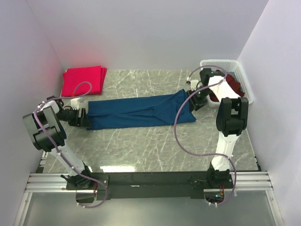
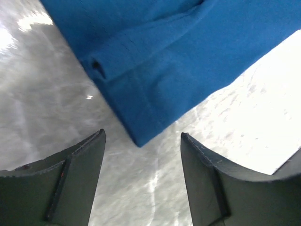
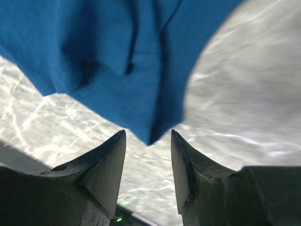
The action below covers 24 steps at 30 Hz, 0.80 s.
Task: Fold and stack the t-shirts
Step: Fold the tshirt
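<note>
The blue t-shirt (image 1: 141,112) stretches left to right across mid-frame. My left gripper (image 1: 84,117) sits at its left end, my right gripper (image 1: 194,101) at its right, both parted, holding nothing.

The spread shirt (image 1: 141,112) is showing a plain deep blue, looking brighter up close under the wrists. The folded shirts (image 1: 83,80) at the far left are glowing bright pinkish red. The basket (image 1: 221,63) is showing a white lattice, and the cloth (image 1: 233,86) lying in it is looking dark maroon. The table (image 1: 155,146) is showing grey marble with pale veins running across it. The arms (image 1: 231,117) are wearing black with white sections, and lilac cables (image 1: 175,123) are looping off them. The left gripper (image 2: 142,134) and right gripper (image 3: 148,133) are showing dark grey. The walls (image 1: 141,33) are looking pale white.
</note>
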Tool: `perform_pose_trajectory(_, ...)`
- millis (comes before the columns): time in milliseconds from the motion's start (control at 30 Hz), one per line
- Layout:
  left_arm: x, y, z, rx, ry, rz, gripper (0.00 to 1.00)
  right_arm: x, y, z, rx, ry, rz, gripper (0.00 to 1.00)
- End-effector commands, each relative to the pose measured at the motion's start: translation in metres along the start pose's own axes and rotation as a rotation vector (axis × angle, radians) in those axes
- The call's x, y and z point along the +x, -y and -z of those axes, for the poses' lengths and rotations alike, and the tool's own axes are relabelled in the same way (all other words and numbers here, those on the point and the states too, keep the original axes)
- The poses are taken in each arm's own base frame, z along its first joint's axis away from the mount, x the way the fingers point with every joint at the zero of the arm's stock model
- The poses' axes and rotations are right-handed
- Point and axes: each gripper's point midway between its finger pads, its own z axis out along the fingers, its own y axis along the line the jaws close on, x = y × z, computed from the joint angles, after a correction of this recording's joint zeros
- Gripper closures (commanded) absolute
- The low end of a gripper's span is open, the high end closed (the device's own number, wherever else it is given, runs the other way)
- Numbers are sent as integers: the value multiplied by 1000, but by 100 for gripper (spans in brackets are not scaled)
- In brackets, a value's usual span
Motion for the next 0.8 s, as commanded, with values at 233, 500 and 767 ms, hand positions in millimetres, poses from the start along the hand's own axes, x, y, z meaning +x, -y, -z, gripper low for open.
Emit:
perform_pose_trajectory(233, -7, 1, -10, 17, 47, 129, 32, 1, -21, -18, -83, 34, -59, 50)
perform_pose_trajectory(500, -1, 0, -16, 20, 36, 153, 36, 27, -24, -28, -86, -14, -66, 61)
perform_pose_trajectory(767, 18, 8, -14, 21, -18, 149, 72, 36, -28, -28, -101, -16, -73, 75)
